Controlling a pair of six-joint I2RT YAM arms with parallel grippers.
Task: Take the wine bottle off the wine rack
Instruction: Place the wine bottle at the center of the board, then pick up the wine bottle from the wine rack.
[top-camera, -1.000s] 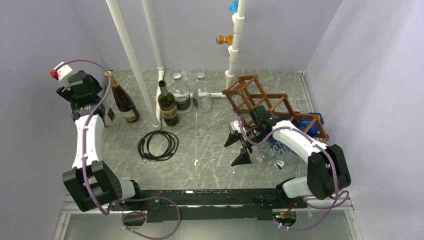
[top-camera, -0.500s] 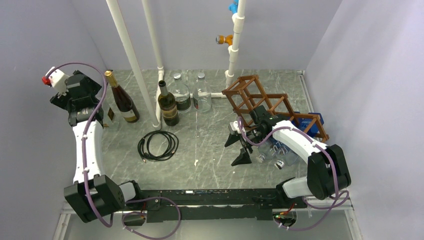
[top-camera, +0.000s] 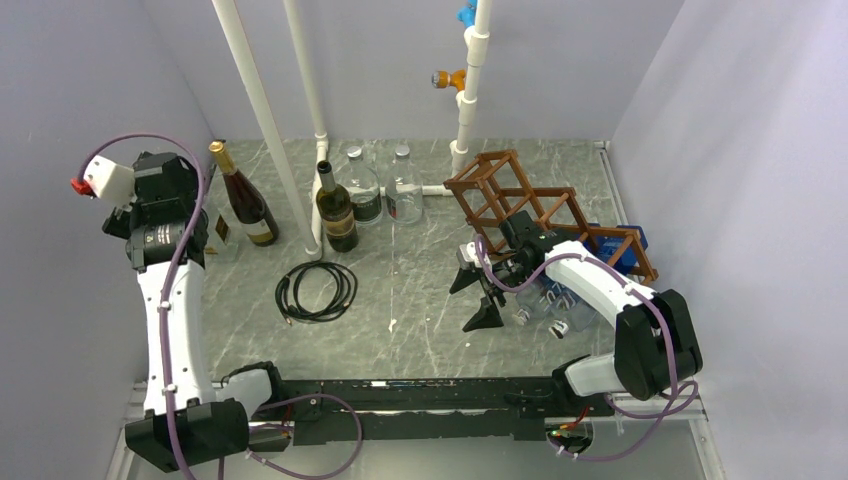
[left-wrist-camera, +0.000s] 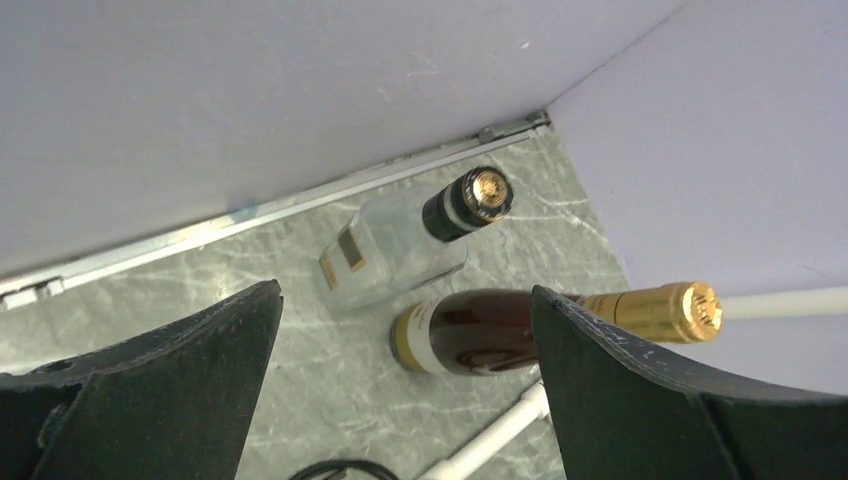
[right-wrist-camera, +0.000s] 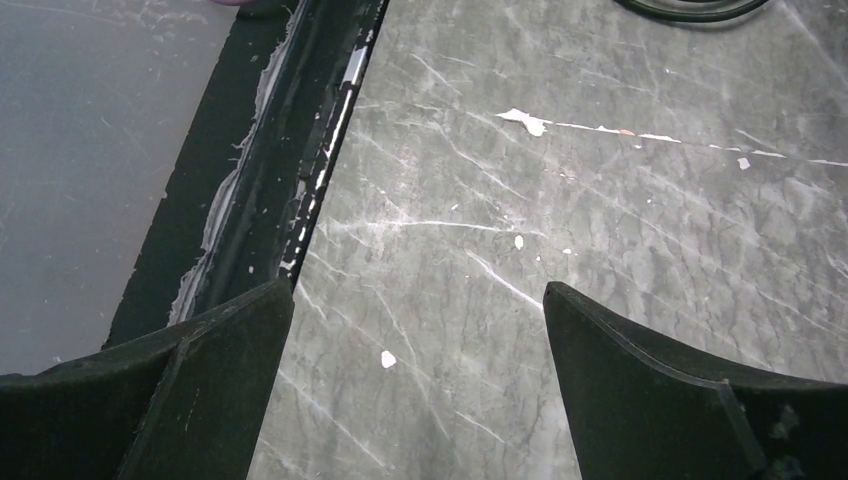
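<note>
You see a grey stone-look table top (right-wrist-camera: 600, 250), smooth with a soft sheen, white-veined and chipped in spots. At the right of the overhead view, the reddish-brown open-lattice wine rack (top-camera: 520, 195) looks like varnished wood. The tall white pipes (top-camera: 262, 110) at upper centre look like matt plastic. In the left wrist view, the dark brown glass wine bottle (left-wrist-camera: 470, 335) is glossy, its neck wrapped in shiny gold foil. The clear square glass bottle (left-wrist-camera: 395, 255) beside it is smooth. A dull metal strip (left-wrist-camera: 200, 235) edges the matt pale lilac wall (left-wrist-camera: 250, 100). The left gripper (left-wrist-camera: 405, 293) has matt black plastic fingers (left-wrist-camera: 650, 400).
</note>
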